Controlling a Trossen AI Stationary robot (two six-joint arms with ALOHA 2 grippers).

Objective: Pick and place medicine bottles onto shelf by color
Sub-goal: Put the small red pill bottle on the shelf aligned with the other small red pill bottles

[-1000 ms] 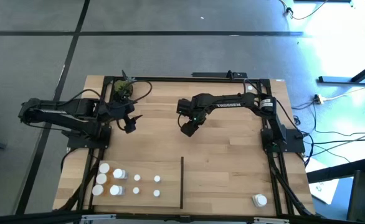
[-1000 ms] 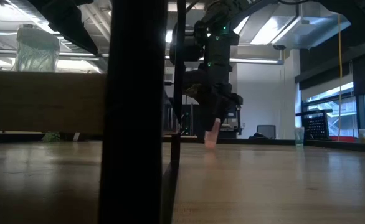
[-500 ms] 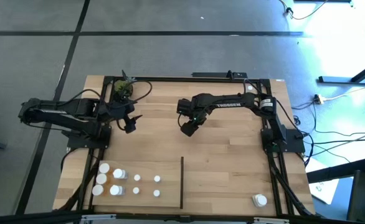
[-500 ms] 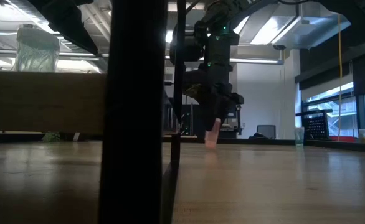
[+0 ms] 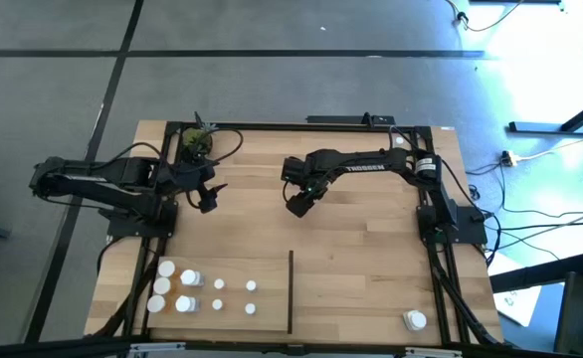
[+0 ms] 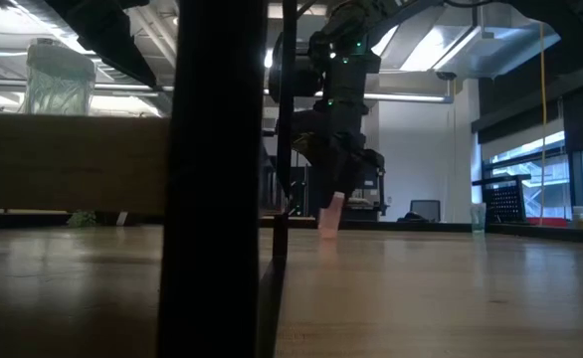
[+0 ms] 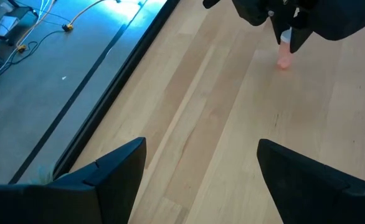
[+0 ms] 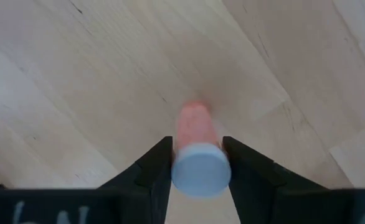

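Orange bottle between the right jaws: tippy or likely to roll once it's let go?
The orange bottle looks tall and narrow, base on the table, so probably tippy if nudged. Its body is round and smooth, so if it falls it would likely roll. It looks like small plastic, probably light; the right gripper brushing its white cap might shift it.

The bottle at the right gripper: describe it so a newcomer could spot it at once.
Near the middle of the table, under the right gripper, stands an orange bottle with a white cap. It alone sits between gripper fingers; the other bottles cluster at the near edge.
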